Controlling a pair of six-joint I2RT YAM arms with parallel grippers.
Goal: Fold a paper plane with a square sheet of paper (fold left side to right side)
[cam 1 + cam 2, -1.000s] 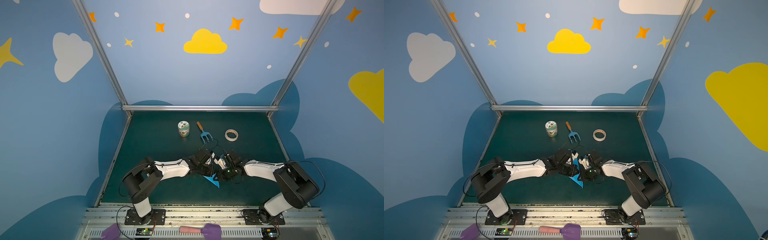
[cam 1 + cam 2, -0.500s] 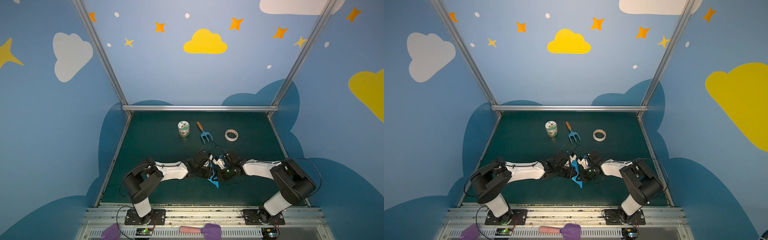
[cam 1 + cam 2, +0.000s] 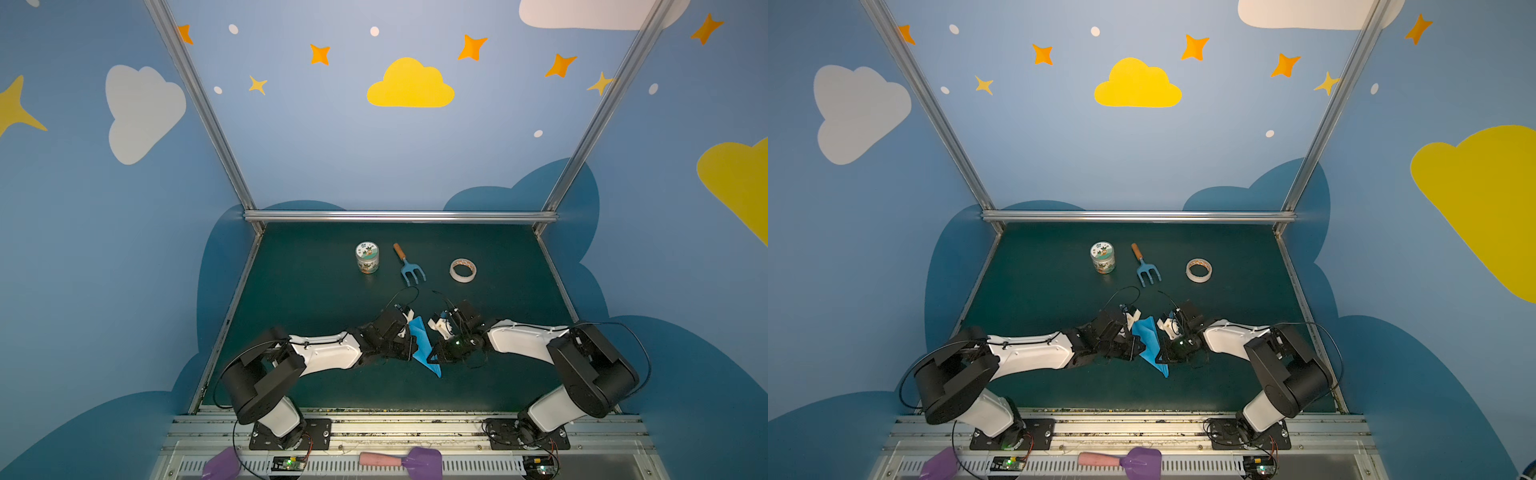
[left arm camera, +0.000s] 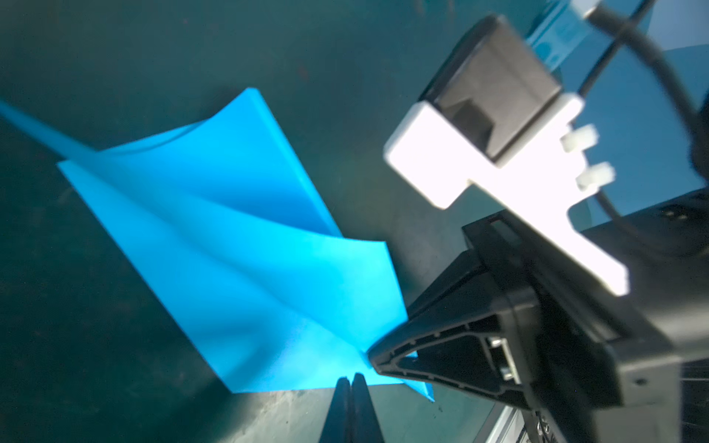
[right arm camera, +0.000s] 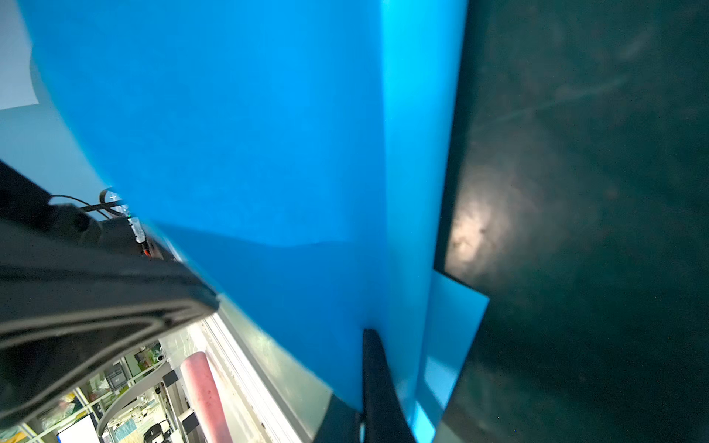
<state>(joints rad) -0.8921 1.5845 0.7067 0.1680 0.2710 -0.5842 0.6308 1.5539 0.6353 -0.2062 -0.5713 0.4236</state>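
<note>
Scene: two arms meet over the bright blue paper plane near the front middle of the dark green table, as both top views show
Paper: creased into a narrow, pointed shape with its tip toward the front edge; the left wrist view shows its layered flaps bowed up off the surface
Left gripper: jaws pressed together, tips at the paper's edge; whether any paper lies between them cannot be told
Right gripper: jaws closed, pinching the paper where its creases run together
Container: a small jar stands upright toward the back with its lid on, so its contents cannot be seen
Alongside: a blue fork with a wooden handle lies between the jar and a tape roll, each apart from the others and well away from the paper
Hidden: in the top views the wrists cover both sets of fingertips and part of the paper; the right wrist view shows one finger, the other behind the blurred blue sheet
</note>
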